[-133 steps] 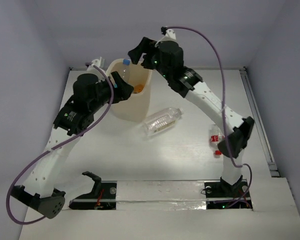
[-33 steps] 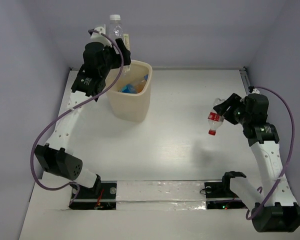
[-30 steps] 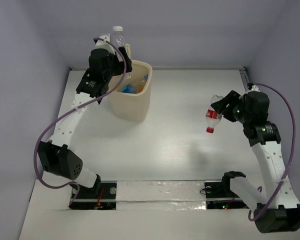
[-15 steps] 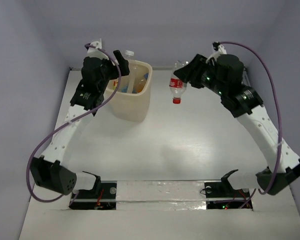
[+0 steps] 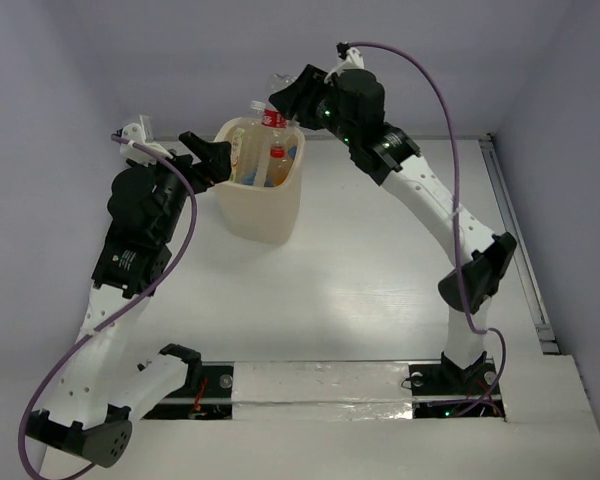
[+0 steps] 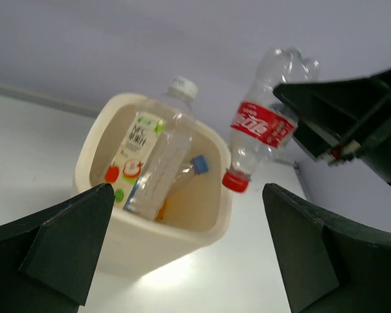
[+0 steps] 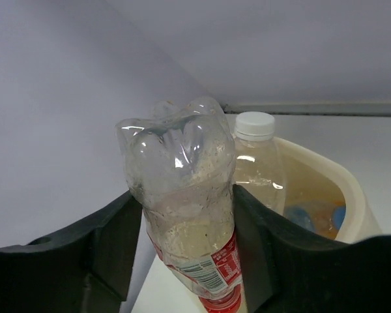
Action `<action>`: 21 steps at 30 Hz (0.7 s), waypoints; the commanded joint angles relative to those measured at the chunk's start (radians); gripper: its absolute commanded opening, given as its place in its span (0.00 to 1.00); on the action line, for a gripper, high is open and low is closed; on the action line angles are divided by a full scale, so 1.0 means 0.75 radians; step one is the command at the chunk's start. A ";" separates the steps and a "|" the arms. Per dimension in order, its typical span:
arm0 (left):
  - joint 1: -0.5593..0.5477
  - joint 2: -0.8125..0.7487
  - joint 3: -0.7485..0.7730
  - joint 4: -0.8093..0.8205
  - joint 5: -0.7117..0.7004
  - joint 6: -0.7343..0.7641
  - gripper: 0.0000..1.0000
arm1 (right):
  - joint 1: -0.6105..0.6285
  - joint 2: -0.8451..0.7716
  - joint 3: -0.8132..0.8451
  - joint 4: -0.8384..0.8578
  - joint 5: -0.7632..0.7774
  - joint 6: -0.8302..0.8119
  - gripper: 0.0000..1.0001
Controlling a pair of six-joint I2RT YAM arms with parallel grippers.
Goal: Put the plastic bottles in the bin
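The white bench (image 5: 380, 290) carries 1 thing, the cream bin (image 5: 262, 215). It stands upright left of centre, near the back wall.

The right arm (image 5: 420, 190) reaches from its base across the bench to the bin's far side. The left arm (image 5: 130, 250) rises along the left edge and bends toward the bin's left side.

The right tool (image 7: 182, 208) is clamped on the red-labelled bottle (image 6: 257, 127) near its base, 1 finger on each side of the clear body. The bottle hangs cap down and a little tilted, above the bin's far right corner. Its red cap (image 6: 236, 181) is close to the rim there. I cannot tell whether the cap is below rim level.

The left tool (image 6: 188, 195) is spread wide with nothing between its 2 fingers. It hovers just beside the bin's left rim and faces the opening.

Several bottles lie inside the bin. A clear white-capped bottle (image 6: 166, 156) leans against the far wall, its neck and cap sticking up above the rim. Beside it is a bottle with a white fruit-print label (image 6: 133, 147). A blue cap (image 6: 199, 163) shows lower down, with some orange beneath it. The count of bottles in the bin is not clear.
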 commanded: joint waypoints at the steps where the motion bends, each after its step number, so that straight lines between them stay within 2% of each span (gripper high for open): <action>1: 0.002 -0.047 -0.017 -0.101 -0.016 -0.040 0.97 | 0.040 0.118 0.143 0.076 0.046 -0.018 0.66; 2: 0.002 -0.055 -0.013 -0.118 -0.024 -0.040 0.98 | 0.040 0.139 0.144 0.060 0.046 -0.013 0.73; 3: 0.002 -0.063 0.001 -0.136 -0.031 -0.030 0.98 | 0.040 0.153 0.180 0.042 0.048 -0.011 0.87; 5: 0.002 -0.078 0.015 -0.193 -0.075 -0.025 0.98 | 0.040 0.142 0.172 0.040 0.064 -0.011 0.94; 9: 0.002 -0.102 0.060 -0.246 -0.123 -0.017 0.99 | 0.040 0.021 0.119 0.052 0.123 -0.056 0.96; 14: 0.002 -0.116 0.103 -0.294 -0.131 -0.030 0.99 | 0.040 -0.226 -0.120 0.097 0.199 -0.116 0.91; 16: 0.002 -0.120 0.116 -0.316 -0.115 -0.038 0.99 | 0.040 -0.384 -0.228 0.097 0.234 -0.130 0.84; 17: 0.002 -0.121 0.122 -0.326 -0.106 -0.048 0.99 | 0.040 -0.443 -0.358 0.105 0.264 -0.140 0.80; 19: 0.002 -0.131 0.138 -0.365 -0.086 -0.060 0.99 | 0.040 -0.647 -0.508 0.115 0.291 -0.165 0.51; 20: 0.002 -0.135 0.142 -0.377 -0.076 -0.080 0.99 | 0.040 -0.721 -0.667 0.117 0.307 -0.175 0.35; 21: 0.002 -0.141 0.155 -0.390 -0.070 -0.087 0.99 | 0.040 -0.799 -0.747 0.107 0.324 -0.185 0.07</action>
